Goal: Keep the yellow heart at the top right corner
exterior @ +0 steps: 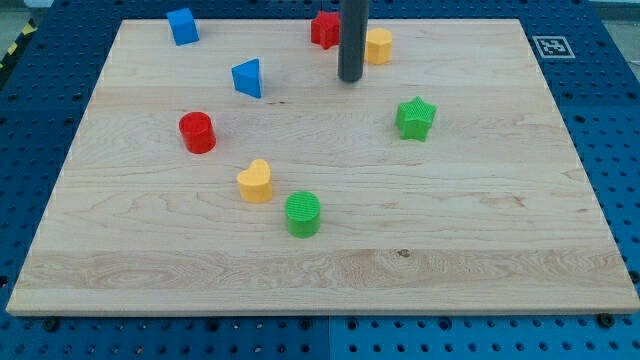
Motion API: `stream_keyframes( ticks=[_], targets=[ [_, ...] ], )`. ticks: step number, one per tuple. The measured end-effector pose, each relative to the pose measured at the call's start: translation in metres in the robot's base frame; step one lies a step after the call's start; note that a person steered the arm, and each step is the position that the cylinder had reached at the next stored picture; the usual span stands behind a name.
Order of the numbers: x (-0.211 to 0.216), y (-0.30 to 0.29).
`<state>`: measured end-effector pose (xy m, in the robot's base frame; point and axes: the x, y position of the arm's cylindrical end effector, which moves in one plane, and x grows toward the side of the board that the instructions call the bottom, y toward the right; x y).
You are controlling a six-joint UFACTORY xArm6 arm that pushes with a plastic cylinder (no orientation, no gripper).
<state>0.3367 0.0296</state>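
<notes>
My tip (350, 78) sits well apart from the yellow heart (255, 181).

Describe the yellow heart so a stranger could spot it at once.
On the wooden board, look left of centre, toward the view's bottom. The yellow heart lies between the red cylinder and the green cylinder; it alone is yellow and lobed there.

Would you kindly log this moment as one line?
tip top centre, touching nothing | yellow heart left of centre, beside green cylinder | goal corner not reached
</notes>
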Motion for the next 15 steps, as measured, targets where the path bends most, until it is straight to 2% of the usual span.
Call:
stream_keyframes(
  ticks=[1,3,4,5,6,7,8,9,10,12,15],
  targets=[
    [0.063,-0.032],
    [0.117,-0.143],
    [0.142,-0.176],
    [0.171,-0.157],
    [0.178,-0.148],
    [0.166,-0.142],
    [0.140,-0.113],
    [0.138,-0.070],
    [0.144,-0.021],
    [0.180,0.040],
    [0.176,0.115]
  ],
)
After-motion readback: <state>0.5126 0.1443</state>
